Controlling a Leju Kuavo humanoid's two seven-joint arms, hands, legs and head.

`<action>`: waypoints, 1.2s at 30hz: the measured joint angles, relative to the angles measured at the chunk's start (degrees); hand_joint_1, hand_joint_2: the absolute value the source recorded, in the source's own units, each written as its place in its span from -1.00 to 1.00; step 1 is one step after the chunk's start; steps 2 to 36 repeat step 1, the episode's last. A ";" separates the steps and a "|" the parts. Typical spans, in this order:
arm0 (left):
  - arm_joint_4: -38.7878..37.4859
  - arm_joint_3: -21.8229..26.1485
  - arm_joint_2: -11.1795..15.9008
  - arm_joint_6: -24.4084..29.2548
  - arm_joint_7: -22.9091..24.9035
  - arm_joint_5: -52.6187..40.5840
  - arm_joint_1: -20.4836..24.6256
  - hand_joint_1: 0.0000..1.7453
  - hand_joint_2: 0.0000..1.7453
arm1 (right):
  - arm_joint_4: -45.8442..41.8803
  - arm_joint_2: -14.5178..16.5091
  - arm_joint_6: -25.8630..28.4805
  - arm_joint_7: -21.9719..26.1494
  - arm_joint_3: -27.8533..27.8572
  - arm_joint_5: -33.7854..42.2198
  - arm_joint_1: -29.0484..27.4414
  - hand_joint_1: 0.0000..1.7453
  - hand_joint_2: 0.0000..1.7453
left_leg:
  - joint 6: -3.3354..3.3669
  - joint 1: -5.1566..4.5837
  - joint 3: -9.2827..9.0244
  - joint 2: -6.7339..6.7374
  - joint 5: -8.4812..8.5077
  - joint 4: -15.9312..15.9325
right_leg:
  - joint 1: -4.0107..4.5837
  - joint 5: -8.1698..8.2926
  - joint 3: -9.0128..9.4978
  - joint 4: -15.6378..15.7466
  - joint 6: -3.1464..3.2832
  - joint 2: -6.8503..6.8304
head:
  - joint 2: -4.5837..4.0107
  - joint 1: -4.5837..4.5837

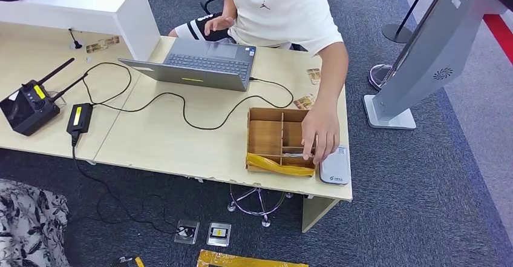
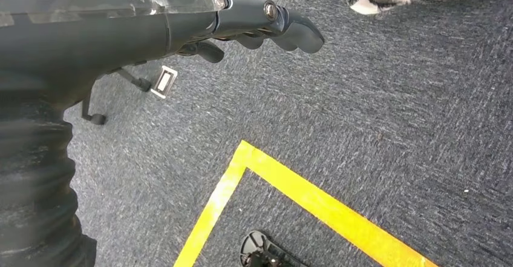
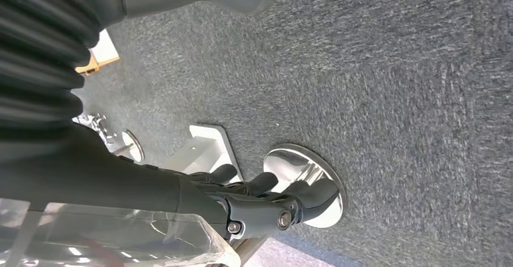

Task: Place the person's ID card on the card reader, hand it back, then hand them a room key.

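Note:
A person in a white T-shirt sits behind the desk [image 1: 169, 140] and reaches an arm across it. The person's hand [image 1: 320, 135] is in a wooden compartment box [image 1: 266, 137], fingertips on a card [image 1: 293, 154] lying inside. The grey-white card reader [image 1: 336, 167] lies just right of the box, at the desk's front corner. My left hand [image 2: 266, 25] hangs over grey carpet, fingers loosely extended and holding nothing. My right hand [image 3: 272, 200] also hangs over carpet with nothing in it.
An open laptop [image 1: 202, 64] sits mid-desk with a black cable trailing to a power adaptor [image 1: 80, 117]. A black radio unit [image 1: 27, 106] lies at the left. Two loose cards [image 1: 304, 102] lie behind the box. A white kiosk stand [image 1: 423, 55] is at the right. Yellow floor tape [image 2: 302, 194] lies below my left hand.

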State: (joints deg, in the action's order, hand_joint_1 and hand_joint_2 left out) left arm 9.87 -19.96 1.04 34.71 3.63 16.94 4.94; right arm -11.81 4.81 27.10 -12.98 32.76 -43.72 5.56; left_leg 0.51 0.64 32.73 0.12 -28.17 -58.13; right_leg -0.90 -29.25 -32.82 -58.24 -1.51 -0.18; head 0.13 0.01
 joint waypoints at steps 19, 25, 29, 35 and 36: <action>0.00 -0.01 0.00 -0.02 0.00 -0.01 0.00 -1.00 1.00 | 0.10 0.01 -0.02 -0.04 0.00 -0.08 0.03 -1.00 1.00 | 0.00 0.00 0.00 0.00 0.00 0.00 | 0.00 0.00 0.00 0.00 0.00 0.00 | 0.00 0.00; 0.00 -0.01 0.00 -0.02 0.00 -0.01 0.00 -1.00 1.00 | 0.10 0.01 -0.02 -0.04 0.00 -0.08 0.03 -1.00 1.00 | 0.00 0.00 0.00 0.00 0.00 0.00 | 0.00 0.00 0.00 0.00 0.00 0.00 | 0.00 0.00; 0.00 -0.01 0.00 -0.02 0.00 -0.01 0.00 -1.00 1.00 | 0.10 0.01 -0.02 -0.04 0.00 -0.08 0.03 -1.00 1.00 | 0.00 0.00 0.00 0.00 0.00 0.00 | 0.00 0.00 0.00 0.00 0.00 0.00 | 0.00 0.00; 0.00 -0.01 0.00 -0.02 0.00 -0.01 0.00 -1.00 1.00 | 0.10 0.01 -0.02 -0.04 0.00 -0.08 0.03 -1.00 1.00 | 0.00 0.00 0.00 0.00 0.00 0.00 | 0.00 0.00 0.00 0.00 0.00 0.00 | 0.00 0.00; 0.00 -0.01 0.00 -0.02 0.00 -0.01 0.00 -1.00 1.00 | 0.10 0.01 -0.02 -0.04 0.00 -0.08 0.03 -1.00 1.00 | 0.00 0.00 0.00 0.00 0.00 0.00 | 0.00 0.00 0.00 0.00 0.00 0.00 | 0.00 0.00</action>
